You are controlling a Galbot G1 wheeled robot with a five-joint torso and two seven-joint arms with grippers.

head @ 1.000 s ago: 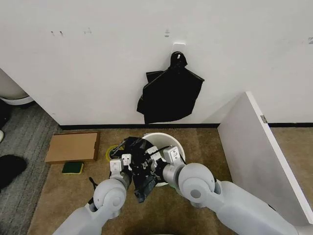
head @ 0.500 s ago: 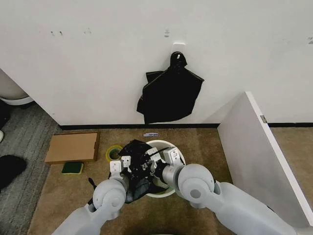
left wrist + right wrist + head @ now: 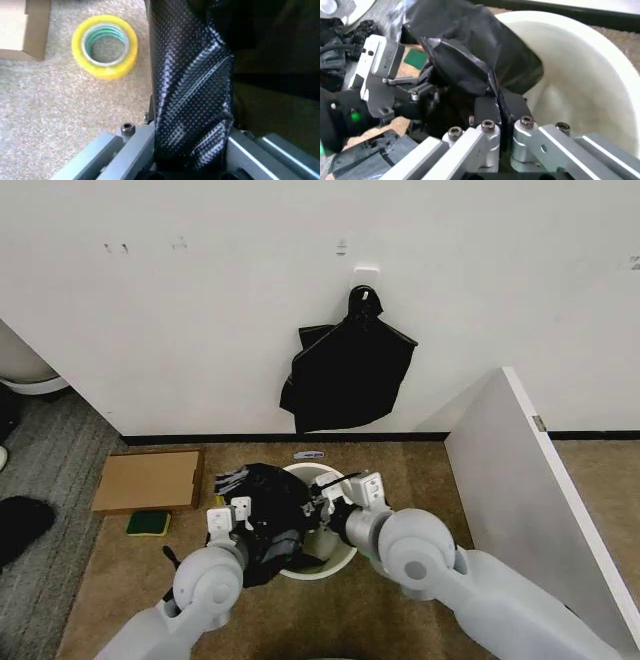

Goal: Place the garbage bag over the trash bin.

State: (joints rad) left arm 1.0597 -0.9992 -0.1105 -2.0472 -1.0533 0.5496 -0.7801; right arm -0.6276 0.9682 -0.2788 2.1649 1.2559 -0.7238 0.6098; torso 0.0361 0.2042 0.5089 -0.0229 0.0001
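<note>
Head view: the trash bin (image 3: 335, 555) stands on the carpeted floor (image 3: 420, 480) near the wall (image 3: 200, 300). The garbage bag (image 3: 268, 515) is bunched over the bin's left rim and hides that side of it. The left tool (image 3: 240, 520) is at the bag's left edge and the right tool (image 3: 335, 502) over the bin's right rim; the film covers both sets of fingertips here. A second black bag (image 3: 345, 370) hangs on the wall, a cardboard piece (image 3: 148, 480) lies to the left with a green sponge (image 3: 148, 523) beside it.

Left wrist view: the left tool (image 3: 190, 150) is clamped on a twisted strand of the garbage bag (image 3: 192, 82). A yellow tape roll (image 3: 104, 47) lies on the carpet nearby; the right half of the frame is too dark to read.

Right wrist view: the right tool (image 3: 506, 127) is pinched on a fold of the bag (image 3: 470, 56), which drapes into the bin's (image 3: 585, 86) mouth. The left tool (image 3: 420, 93) shows farther off, partly buried in film.
</note>
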